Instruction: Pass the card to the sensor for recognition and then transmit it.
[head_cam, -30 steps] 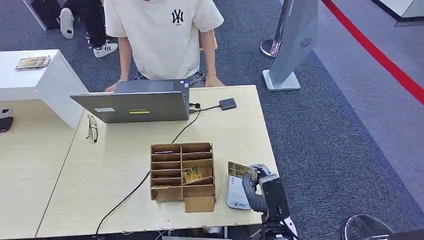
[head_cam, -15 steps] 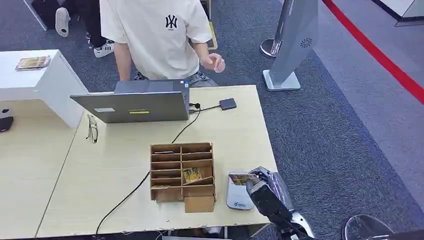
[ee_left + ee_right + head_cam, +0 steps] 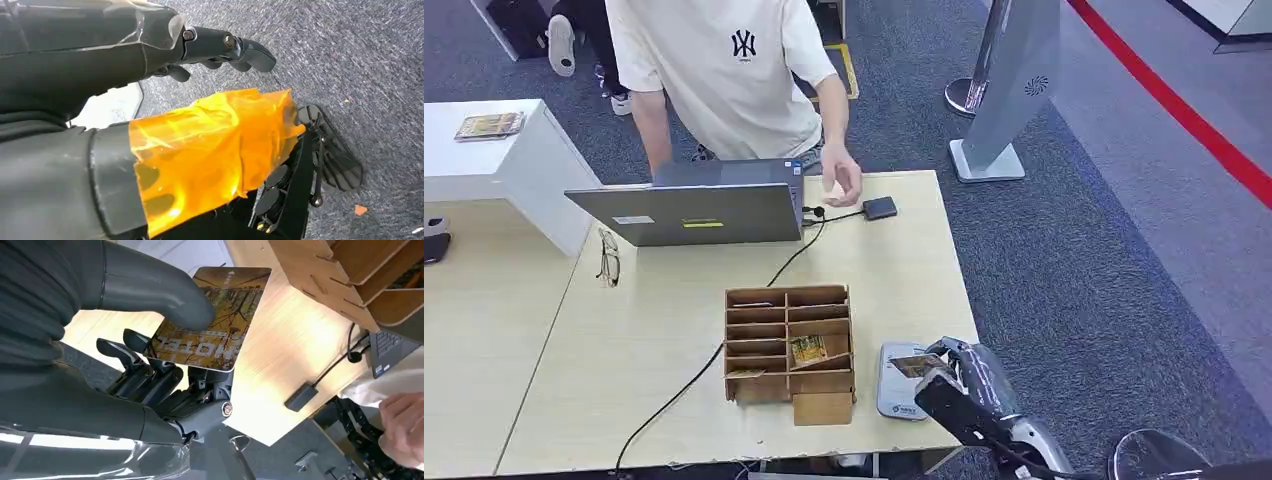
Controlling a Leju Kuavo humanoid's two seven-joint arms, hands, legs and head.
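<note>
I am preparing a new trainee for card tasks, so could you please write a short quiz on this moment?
1. True or false: the right hand holds the brown printed hotel card.
2. What lies under that card in the head view? A) the white flat card sensor B) the grey open laptop C) the wooden slotted card box
3. Fill in: the person's hand hovers near the small black ____ on the light wooden table.

Key: 1 true; 2 A; 3 adapter.
</note>
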